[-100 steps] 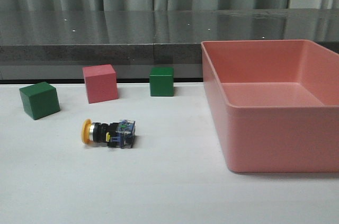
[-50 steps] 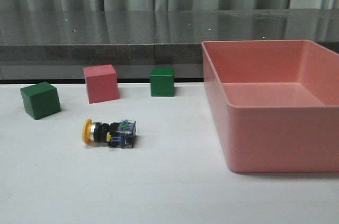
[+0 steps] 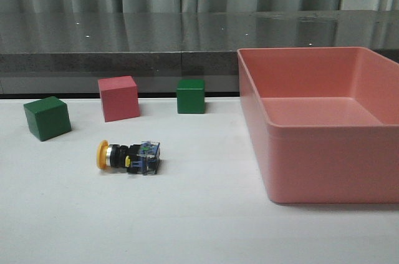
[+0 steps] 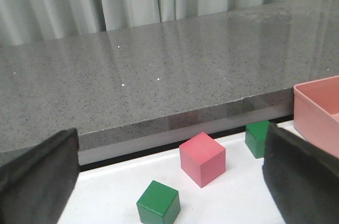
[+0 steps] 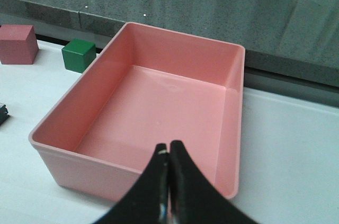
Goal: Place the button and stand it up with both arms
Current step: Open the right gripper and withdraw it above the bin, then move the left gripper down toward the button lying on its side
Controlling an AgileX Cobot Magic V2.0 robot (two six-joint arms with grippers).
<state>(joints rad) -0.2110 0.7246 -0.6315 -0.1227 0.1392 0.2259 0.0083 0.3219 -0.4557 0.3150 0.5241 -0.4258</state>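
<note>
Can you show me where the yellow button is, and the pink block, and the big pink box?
button (image 3: 128, 155): front view, on its black body, lying on its side.
pink block (image 3: 118, 98): front view, on its front face.
big pink box (image 3: 324, 164): front view, on its near outer wall.

The white tabletop carries five things. The button lies on its side toward the left, its yellow cap pointing left and its clear base block to the right, with a green cube behind it near the left edge, a pink cube just right of that, and a second green cube farther right along the back. A large pink bin sits directly on the right half, well apart from the button.
</note>
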